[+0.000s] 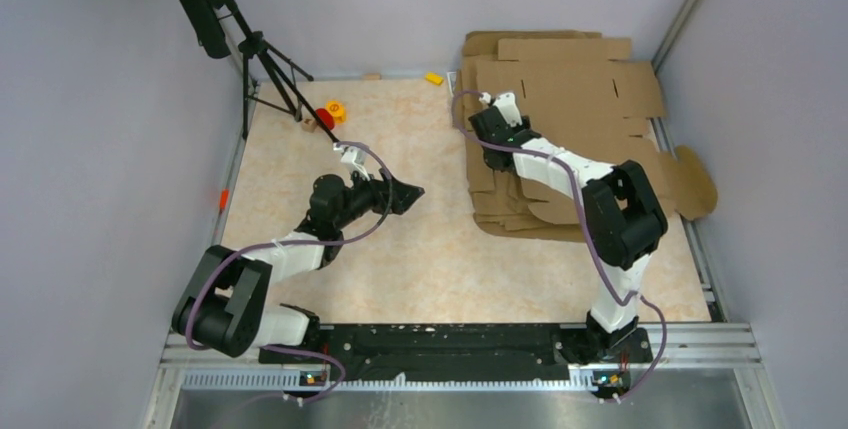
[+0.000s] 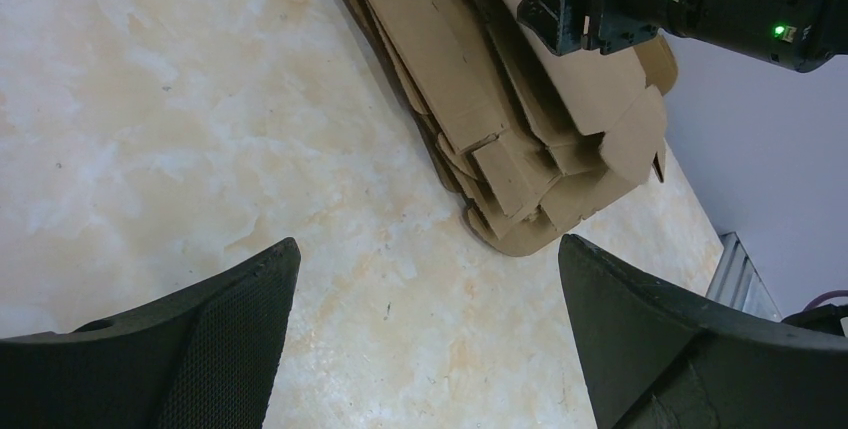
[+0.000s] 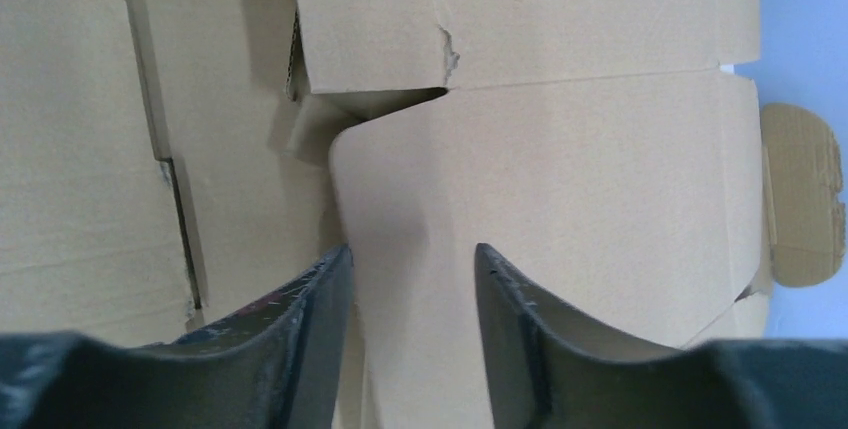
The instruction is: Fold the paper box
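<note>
One stack of brown cardboard blanks [image 1: 600, 89] at upper right of the top view, sheets fanned and overlapping, exact number impossible to tell. One paper box [image 3: 580, 199] lying on that stack, straight under the right fingers [image 3: 300, 339]: plain brown corrugated sheet, flat and unfolded, with a rounded corner at centre-left of the right wrist view and another blank, slightly torn at its edge, overlapping just above. Two arms, left arm [image 1: 270, 259] and right arm [image 1: 600, 199], each with one pair of fingers. Right fingers set narrow, a slim gap between, nothing gripped, low over the box. Left fingers [image 2: 230, 339] spread wide and empty over bare counter [image 1: 430, 259], centre-left of the top view, well apart from the stack. One black tripod [image 1: 258, 47] at upper left; near its feet one red piece [image 1: 325, 118] just beside one orange piece [image 1: 336, 107]; one yellow block [image 1: 433, 78] by the far wall. Counter pale marbled beige, edged with metal rails [image 1: 450, 354] at the bottom; walls [image 1: 100, 99] plain grey-lilac.
</note>
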Tool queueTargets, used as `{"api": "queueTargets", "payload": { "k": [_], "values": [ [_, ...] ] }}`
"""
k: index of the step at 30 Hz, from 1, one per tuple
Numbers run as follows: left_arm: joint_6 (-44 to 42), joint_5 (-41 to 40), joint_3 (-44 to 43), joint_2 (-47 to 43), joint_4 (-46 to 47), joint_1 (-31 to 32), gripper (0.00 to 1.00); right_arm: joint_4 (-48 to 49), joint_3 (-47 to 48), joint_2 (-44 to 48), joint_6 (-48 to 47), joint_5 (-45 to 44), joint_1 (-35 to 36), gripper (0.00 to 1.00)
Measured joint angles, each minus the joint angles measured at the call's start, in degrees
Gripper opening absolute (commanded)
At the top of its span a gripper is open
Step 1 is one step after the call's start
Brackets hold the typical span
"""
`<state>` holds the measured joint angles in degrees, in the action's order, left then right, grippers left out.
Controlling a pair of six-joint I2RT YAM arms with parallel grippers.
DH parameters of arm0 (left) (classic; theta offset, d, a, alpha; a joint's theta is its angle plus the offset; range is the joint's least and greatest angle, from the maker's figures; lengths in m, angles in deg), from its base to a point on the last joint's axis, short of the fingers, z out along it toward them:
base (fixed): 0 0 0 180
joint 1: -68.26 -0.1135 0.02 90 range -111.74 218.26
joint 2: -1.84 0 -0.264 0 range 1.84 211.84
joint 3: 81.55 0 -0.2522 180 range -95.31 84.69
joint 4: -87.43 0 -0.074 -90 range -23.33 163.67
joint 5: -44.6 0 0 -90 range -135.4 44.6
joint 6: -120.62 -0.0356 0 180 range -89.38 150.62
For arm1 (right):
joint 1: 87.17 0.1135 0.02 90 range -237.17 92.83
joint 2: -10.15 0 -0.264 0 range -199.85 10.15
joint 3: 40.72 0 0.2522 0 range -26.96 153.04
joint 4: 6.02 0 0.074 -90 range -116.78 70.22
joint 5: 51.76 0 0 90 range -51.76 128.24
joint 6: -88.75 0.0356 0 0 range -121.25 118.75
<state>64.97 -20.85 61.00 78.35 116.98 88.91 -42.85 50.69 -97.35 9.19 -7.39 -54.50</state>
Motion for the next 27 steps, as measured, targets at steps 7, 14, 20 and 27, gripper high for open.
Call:
{"api": "queueTargets", "payload": {
  "k": [7,14,20,27],
  "values": [
    [0.00,0.11,-0.09,0.00,-0.04,0.00,0.99,-1.55,-0.04,0.61,0.70,3.50,-2.51,0.45],
    [0.00,0.13,-0.59,0.02,-0.02,0.00,0.99,-1.84,-1.64,1.97,0.24,7.26,-3.56,0.65],
    [0.00,0.13,-0.66,0.31,-0.09,0.00,0.99,-2.14,-2.32,2.10,0.07,8.57,-2.71,0.64],
    [0.00,0.13,-0.66,0.68,-0.20,0.00,0.99,-4.37,-2.34,1.88,0.24,4.37,-1.62,0.60]
  ]
}}
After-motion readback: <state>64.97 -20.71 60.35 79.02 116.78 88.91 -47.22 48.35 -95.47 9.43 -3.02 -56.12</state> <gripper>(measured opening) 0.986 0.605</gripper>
